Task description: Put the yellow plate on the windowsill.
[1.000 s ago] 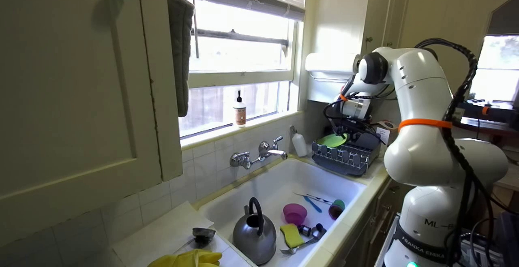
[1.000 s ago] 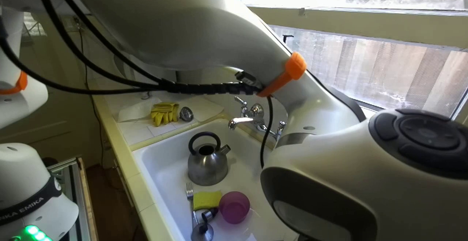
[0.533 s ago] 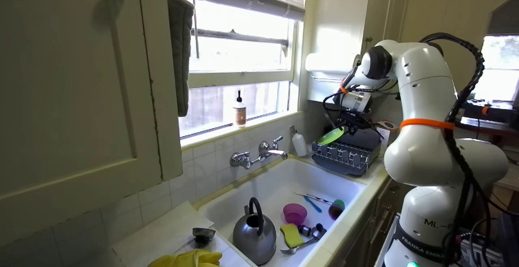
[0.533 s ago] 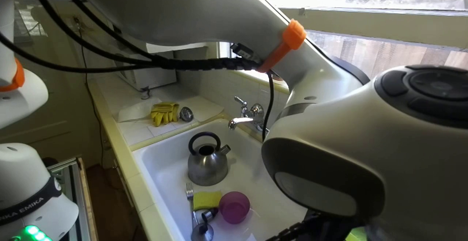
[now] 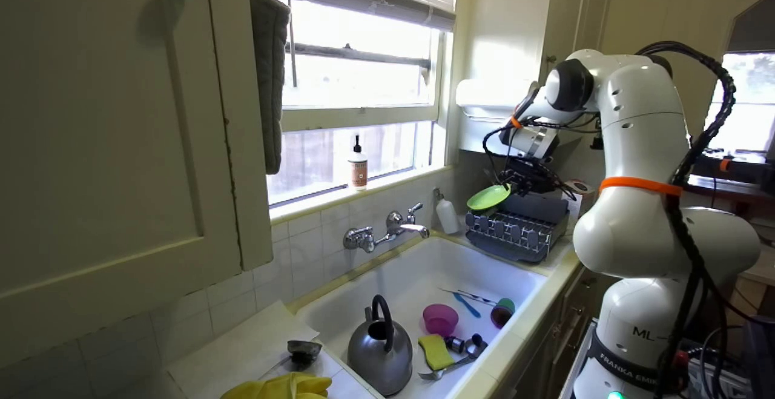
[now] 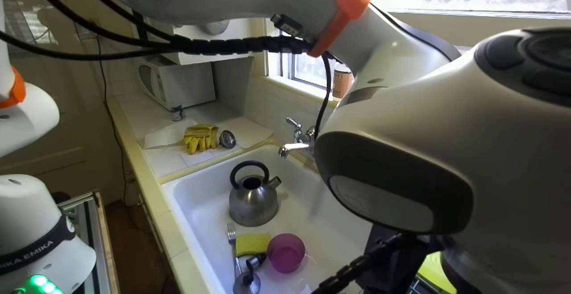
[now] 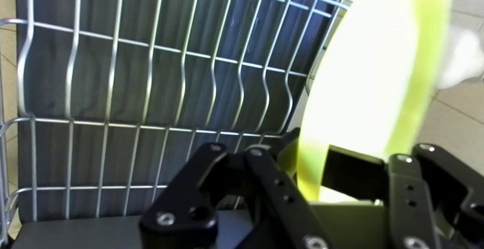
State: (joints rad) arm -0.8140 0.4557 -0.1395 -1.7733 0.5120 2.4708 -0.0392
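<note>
The yellow plate (image 5: pixel 488 197) has just come up: in an exterior view it hangs tilted above the dish rack (image 5: pixel 525 238), higher than half a second ago and showing more of its face, with its far edge reaching past the rack's end. The lift out therefore looks finished, and carrying seems to be what comes next. The claw (image 7: pixel 313 167), which has risen with it, is closed down on the rim, jaws parted by no more than the rim they pinch; with only one edge held, the plate may swivel if knocked. A white bottle (image 5: pixel 447 214) stands just beside the rack, near the likely path. The windowsill (image 5: pixel 402 178) begins near the rack and appears higher than it, so more height is probably needed before crossing. A pump bottle (image 5: pixel 358 170) stands on the windowsill, well apart from the rack; the stretch on its rack side looks the handier landing, though perhaps narrow for a plate. The sink (image 5: pixel 448 260), adjoining the rack, looks unchanged; a slip on the way over could end in it.
</note>
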